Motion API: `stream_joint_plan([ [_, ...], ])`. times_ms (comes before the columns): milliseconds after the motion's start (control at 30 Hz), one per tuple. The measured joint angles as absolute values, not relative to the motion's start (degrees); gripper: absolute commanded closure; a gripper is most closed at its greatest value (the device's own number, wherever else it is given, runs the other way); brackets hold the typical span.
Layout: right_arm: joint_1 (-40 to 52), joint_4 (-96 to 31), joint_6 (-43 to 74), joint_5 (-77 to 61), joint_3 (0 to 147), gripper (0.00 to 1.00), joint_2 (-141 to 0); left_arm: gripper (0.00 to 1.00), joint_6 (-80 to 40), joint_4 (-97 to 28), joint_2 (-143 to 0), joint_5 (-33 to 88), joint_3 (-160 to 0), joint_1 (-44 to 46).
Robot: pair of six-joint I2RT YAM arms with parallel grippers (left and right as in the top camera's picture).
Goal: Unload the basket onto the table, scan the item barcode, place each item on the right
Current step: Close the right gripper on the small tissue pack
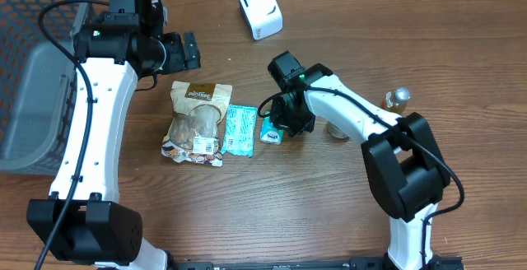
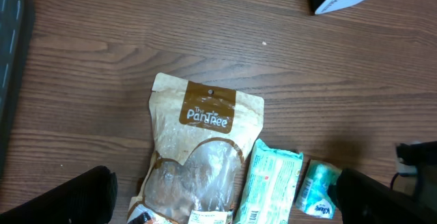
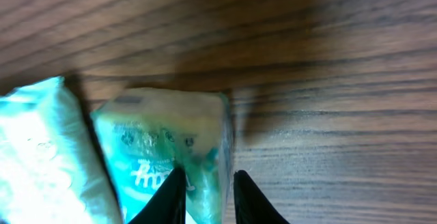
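Overhead view: the tissue pack (image 1: 271, 134), a small, soft teal plastic packet, lies flat on the wood-grain table (image 1: 329, 212). It's just beside a longer crinkly wipes packet (image 1: 240, 130), their long axes roughly parallel, pointing away from the robot. The right gripper (image 3: 208, 198) straddles its edge, fingers narrow. Pinching or not, I can't tell. The left gripper (image 1: 184, 50) hovers, fingers spread wide.
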State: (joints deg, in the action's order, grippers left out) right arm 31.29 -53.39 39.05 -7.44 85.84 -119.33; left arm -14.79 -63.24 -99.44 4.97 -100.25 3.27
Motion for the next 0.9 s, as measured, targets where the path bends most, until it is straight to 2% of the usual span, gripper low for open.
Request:
stream_joint_plan([
  [433,32.34,-45.54,42.33,-7.05,80.88,0.85,-117.89,0.0,-14.81,-63.24,-99.44,4.99,-100.25,3.27],
  [600,32.23,-45.08,43.07,-7.09,80.23,0.73,-117.58,0.0,-14.79,-63.24,-99.44,4.99,-100.25,3.27],
  [767,32.12,-45.08,43.16,-7.05,80.14,0.71,-117.58,0.0,-14.79,-63.24,-99.44,4.99,-100.25,3.27],
  [833,32.12,-45.1,43.22,-7.03,80.14,0.75,-117.58,0.0,-14.79,-63.24,-99.44,4.99,-100.25,3.27],
  [900,32.12,-45.06,43.31,-7.2,80.14,0.71,-117.58,0.0,-14.79,-63.24,-99.44,4.99,-100.25,3.27],
])
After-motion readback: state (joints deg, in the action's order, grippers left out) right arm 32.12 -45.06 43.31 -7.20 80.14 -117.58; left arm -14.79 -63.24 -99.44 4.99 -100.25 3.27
